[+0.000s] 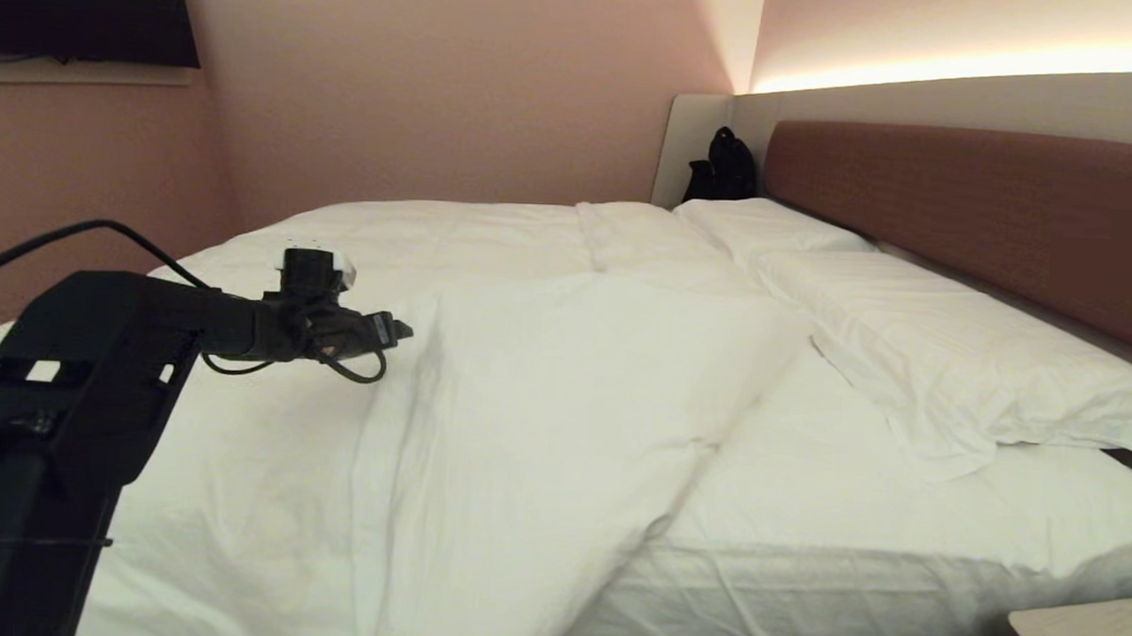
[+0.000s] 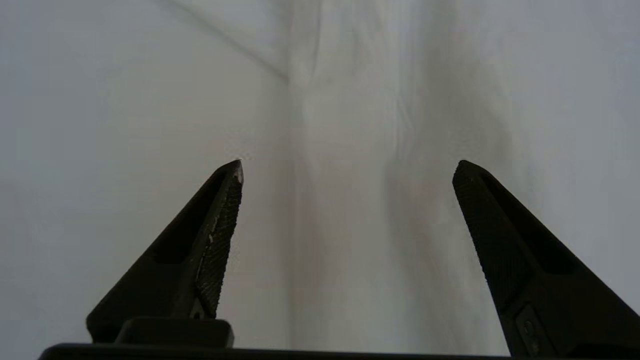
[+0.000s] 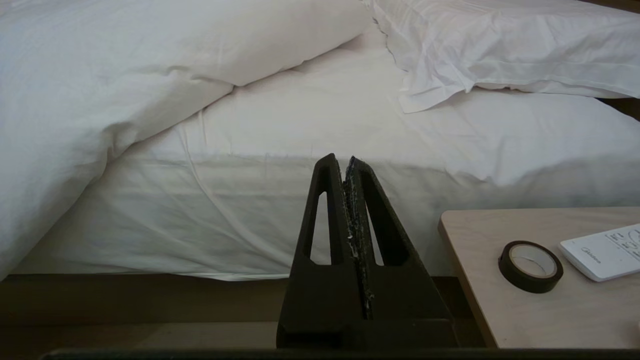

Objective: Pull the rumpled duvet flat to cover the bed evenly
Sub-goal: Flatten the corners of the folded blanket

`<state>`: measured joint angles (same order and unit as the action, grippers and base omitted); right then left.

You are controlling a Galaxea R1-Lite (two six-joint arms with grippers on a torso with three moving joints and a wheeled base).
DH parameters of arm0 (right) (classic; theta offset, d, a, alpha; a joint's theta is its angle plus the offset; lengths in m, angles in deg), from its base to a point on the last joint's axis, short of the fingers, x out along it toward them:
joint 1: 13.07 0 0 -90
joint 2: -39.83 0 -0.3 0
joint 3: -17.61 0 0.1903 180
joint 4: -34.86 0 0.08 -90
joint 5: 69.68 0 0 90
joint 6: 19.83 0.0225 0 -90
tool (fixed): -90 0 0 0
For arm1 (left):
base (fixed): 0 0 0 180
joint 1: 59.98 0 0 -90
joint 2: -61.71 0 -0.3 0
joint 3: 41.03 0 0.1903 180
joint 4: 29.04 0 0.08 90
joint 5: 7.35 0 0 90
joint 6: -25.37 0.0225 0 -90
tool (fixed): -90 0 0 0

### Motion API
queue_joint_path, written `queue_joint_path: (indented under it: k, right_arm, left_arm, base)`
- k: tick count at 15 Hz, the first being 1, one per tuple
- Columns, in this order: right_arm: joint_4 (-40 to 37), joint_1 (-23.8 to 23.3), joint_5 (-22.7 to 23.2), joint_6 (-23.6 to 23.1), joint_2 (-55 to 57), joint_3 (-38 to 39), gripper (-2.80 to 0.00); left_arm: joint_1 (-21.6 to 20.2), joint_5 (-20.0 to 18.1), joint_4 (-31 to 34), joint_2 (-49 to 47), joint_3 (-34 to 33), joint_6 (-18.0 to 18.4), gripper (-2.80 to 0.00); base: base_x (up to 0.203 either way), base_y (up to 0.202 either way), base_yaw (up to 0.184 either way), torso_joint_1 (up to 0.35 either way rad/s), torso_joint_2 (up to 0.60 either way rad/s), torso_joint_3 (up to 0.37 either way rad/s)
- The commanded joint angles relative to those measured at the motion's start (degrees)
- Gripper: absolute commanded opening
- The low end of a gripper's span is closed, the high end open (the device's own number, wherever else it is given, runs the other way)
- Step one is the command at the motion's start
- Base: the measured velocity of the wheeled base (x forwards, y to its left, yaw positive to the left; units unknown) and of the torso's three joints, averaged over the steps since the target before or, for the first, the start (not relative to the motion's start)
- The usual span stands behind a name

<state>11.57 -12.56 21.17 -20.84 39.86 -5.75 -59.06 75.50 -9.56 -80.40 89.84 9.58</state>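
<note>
In the head view one duvet (image 1: 488,400) fills the centre and lower left of the frame on the one bed (image 1: 850,554), two pillows (image 1: 951,360) lie at the right under the headboard (image 1: 984,220), a black bag (image 1: 722,168) stands at upper centre, and the left gripper (image 1: 398,330) hangs over the duvet at left. In the left wrist view its two fingers (image 2: 220,240) are spread wide over creased white cloth, holding nothing. In the right wrist view the right gripper (image 3: 348,159), pressed together and empty, stands at centre before the bed's side, with one side table (image 3: 480,320) at lower right carrying one tape roll (image 3: 530,265) and one white remote (image 3: 602,252).
</note>
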Motion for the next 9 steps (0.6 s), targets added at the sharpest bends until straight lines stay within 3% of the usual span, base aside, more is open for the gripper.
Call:
queue_joint_path:
  k: [1, 9]
  right_arm:
    - [0.0, 0.0, 0.0, 0.0, 0.1, 0.0, -2.8]
    - [0.0, 0.0, 0.0, 0.0, 0.1, 0.0, -2.8]
  left_arm:
    - [-0.2, 0.0, -0.1, -1.7, 0.2, 0.1, 0.0]
    - [3.2, -0.4, 0.1, -4.0, 0.5, 1.5, 0.0]
  base:
    - [0.0, 0.0, 0.0, 0.0, 0.0, 0.0]
    - [0.0, 0.0, 0.0, 0.0, 0.0, 0.0]
